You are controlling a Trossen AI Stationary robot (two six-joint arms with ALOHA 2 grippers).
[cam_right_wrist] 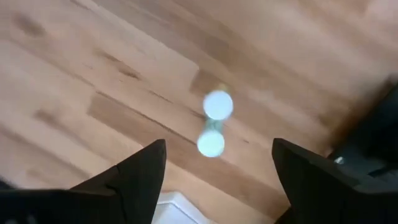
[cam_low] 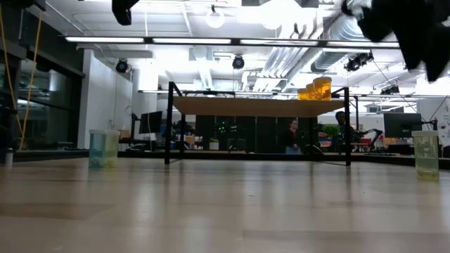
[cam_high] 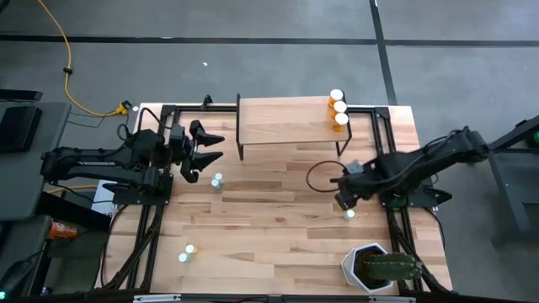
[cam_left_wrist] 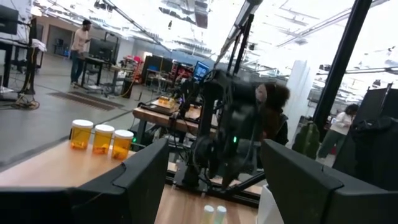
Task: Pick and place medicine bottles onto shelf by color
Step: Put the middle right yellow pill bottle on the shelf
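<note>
Shelf [cam_high: 286, 126] sits at the far edge of the desk [cam_high: 278, 244], and everything else is easiest placed off it. Three orange bottles [cam_high: 338, 108] already stand in a row at its right end, caps up. Right hand [cam_high: 345, 200] hovers just in front of the shelf's right legs w/ fingers spread wide and nothing between them; straight below it, in the right wrist view, stand two pale bottles [cam_right_wrist: 214, 124] side by side on the desk, white caps up. Left hand [cam_high: 206, 151] hangs off the shelf's left end, also spread and empty, w/ another pair of pale bottles [cam_high: 216, 180] on the desk just below it. One more pair [cam_high: 186, 253] sits well out front-left of the shelf.

Handling guess: tiny, light, hard plastic, prob slick and easy to tip. I'd pinch across the body right under the cap, one bottle at a time, since the neighbour is touching or nearly so.
</note>
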